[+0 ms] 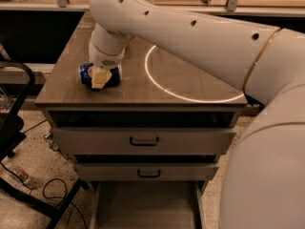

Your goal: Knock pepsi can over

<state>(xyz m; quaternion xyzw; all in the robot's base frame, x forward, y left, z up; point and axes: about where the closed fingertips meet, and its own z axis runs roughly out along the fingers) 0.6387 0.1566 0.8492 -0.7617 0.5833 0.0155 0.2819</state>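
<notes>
Pepsi can [113,75]: lies on its side near the front left corner of the bench, its long side running left to right, blue body showing on both sides of the gripper.
Gripper [98,78]: lowered over the middle of the can, a pale tan part in front of the can's near side.
Gripper state: it cannot be told how far apart it stands, or whether it has hold of the can.
Arm [190,32]: thick and white, reaching in from the right across the bench top.
Bench [62,87]: grey-brown top.
Ring of light [147,73]: a bright arc on the top, right of the can.
Drawers: upper [95,141] and lower [105,172], both closed, each with a dark handle.
</notes>
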